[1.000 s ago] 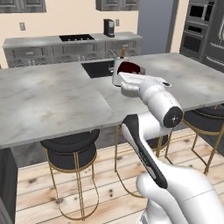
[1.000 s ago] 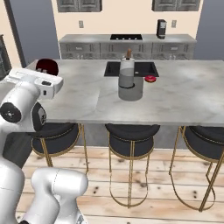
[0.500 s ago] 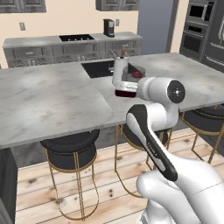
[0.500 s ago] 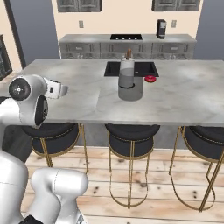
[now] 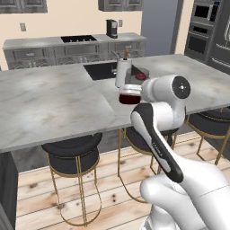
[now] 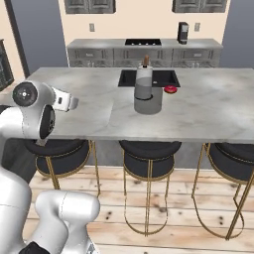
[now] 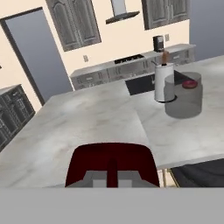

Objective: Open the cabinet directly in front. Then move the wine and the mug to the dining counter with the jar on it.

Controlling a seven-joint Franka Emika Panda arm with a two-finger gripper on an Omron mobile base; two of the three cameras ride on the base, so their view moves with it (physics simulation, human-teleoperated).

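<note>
I've got the gripper [image 7: 112, 181] clamped on the small dark red mug [image 7: 112, 164] above the grey veined marble dining counter [image 7: 87, 127] — next, I'd lower it near the squat grey jar [image 7: 183, 100].

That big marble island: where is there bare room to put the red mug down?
The island is bare between its near edge and the sink, left of the jar, and again to the jar's right. It is crowded around the jar, where the bottle stands just behind. The gripper holds the mug.
</note>
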